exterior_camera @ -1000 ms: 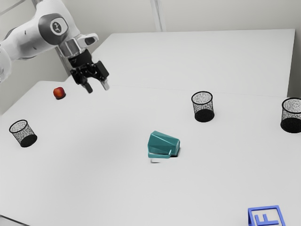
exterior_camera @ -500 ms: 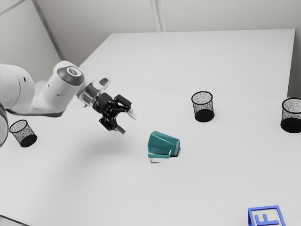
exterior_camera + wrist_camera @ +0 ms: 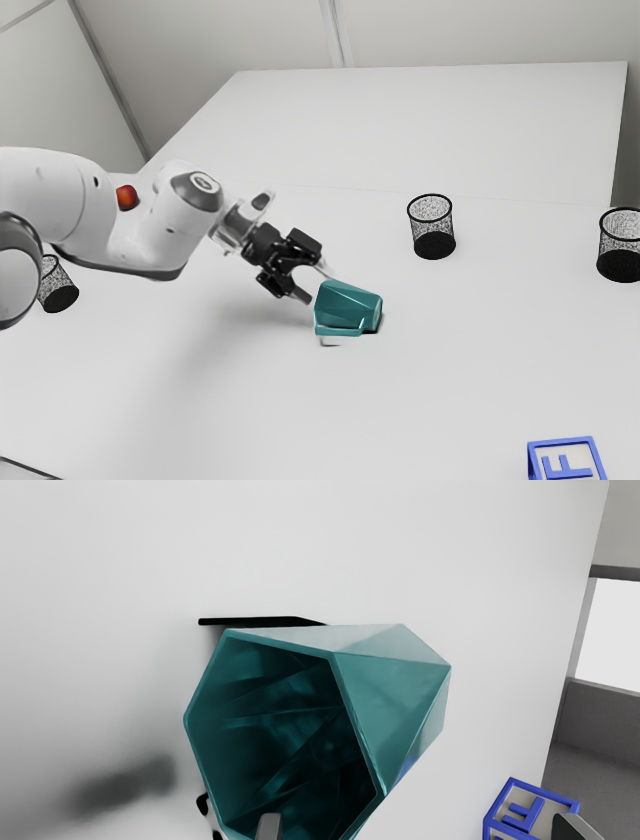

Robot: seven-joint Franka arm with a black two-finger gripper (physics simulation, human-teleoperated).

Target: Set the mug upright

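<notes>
Closer now, the black two-finger gripper (image 3: pixel 314 284) gapes beside the faceted teal mug (image 3: pixel 348 306), inside the white table's edges (image 3: pixel 480 67), wrist view revealing its hollow (image 3: pixel 280 730).

A teal mug (image 3: pixel 395 695) lies tipped on the white table (image 3: pixel 125 555), its mouth (image 3: pixel 270 720) toward the spread fingers (image 3: pixel 269 828); a blue-edged block (image 3: pixel 524 814) sits farther off.

Three black mesh baskets on the count — one basket (image 3: pixel 59 297) at the left, another basket (image 3: pixel 434 244) right of centre, a third basket (image 3: pixel 622 264) at the right edge! One teal mug (image 3: pixel 345 303), mid-frame; one round red object (image 3: pixel 126 198), upper left; one lettered block (image 3: pixel 567 465), lower right — and one robot arm (image 3: pixel 155 232), left.
</notes>
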